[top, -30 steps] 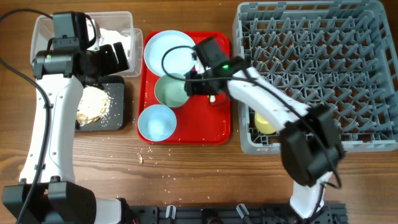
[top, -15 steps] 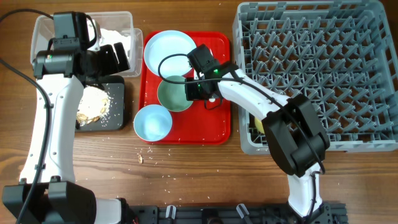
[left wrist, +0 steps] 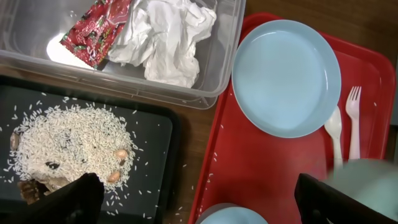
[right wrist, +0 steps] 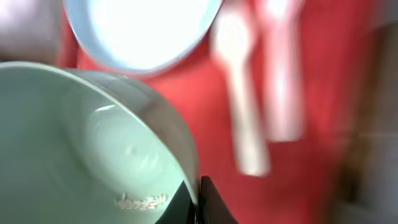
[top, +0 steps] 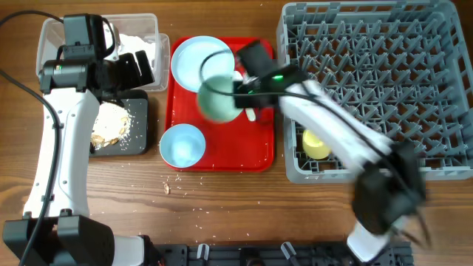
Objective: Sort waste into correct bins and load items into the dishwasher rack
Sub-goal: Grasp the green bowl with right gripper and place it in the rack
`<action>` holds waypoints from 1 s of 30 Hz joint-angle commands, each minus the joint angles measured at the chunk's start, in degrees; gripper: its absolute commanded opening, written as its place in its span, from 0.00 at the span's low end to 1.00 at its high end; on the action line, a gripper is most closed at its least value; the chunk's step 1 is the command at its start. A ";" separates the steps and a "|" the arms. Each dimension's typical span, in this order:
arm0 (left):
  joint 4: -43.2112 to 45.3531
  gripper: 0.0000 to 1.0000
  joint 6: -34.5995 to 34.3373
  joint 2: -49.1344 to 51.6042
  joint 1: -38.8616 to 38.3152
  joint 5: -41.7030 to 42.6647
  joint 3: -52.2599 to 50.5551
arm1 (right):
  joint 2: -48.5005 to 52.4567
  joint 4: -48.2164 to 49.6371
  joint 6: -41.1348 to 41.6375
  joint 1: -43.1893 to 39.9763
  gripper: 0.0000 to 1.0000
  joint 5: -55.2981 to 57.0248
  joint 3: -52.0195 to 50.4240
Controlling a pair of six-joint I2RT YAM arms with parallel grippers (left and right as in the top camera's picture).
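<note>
My right gripper is shut on the rim of a pale green-blue bowl, which hangs tilted above the red tray; a few rice grains cling inside it. A second bowl, the plate, the fork and the spoon lie on that tray. A yellow cup sits in the grey rack. My left gripper hovers open and empty over the bins.
The clear tub holds the snack wrapper and napkin. Rice and food scraps fill the black tray. Crumbs dot the wood in front of the red tray.
My right gripper closed on the bowl's rim and lifted it off the red tray, tilting it; the right arm is swinging and blurred. The left arm has not moved.
</note>
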 commanded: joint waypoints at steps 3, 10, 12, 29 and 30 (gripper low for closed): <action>0.00 1.00 -0.11 0.33 0.20 -0.52 0.31 | -15.87 -8.15 -0.26 -7.13 0.04 44.83 3.06; 0.00 1.00 -0.11 0.33 0.20 -0.52 0.31 | -6.67 8.83 -27.65 -10.32 0.05 64.54 2.60; 0.00 1.00 -0.13 0.33 0.20 -0.52 0.31 | -2.05 21.86 -41.64 -10.32 0.04 70.18 2.60; 0.00 1.00 -0.11 0.33 0.20 -0.55 0.31 | 19.47 54.10 -73.42 -9.86 0.06 67.36 2.58; 0.00 1.00 -0.11 0.33 0.20 -0.52 0.31 | 19.45 51.21 -71.47 -9.77 0.10 65.81 2.58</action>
